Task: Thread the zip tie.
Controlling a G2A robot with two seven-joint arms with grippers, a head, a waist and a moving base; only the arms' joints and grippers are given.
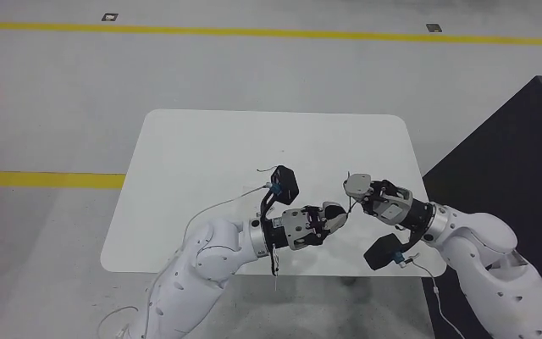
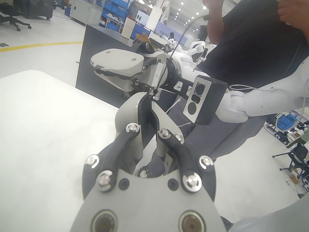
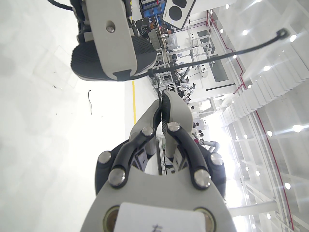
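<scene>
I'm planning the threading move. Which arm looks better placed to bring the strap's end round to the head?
Right, probably. The right gripper pinches the zip tie at its short end, while the left gripper clamps it mid-strap as an anchor, head free.

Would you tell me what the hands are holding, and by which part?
The zip tie: left hand and right hand both pinch its strap near one end.
</scene>
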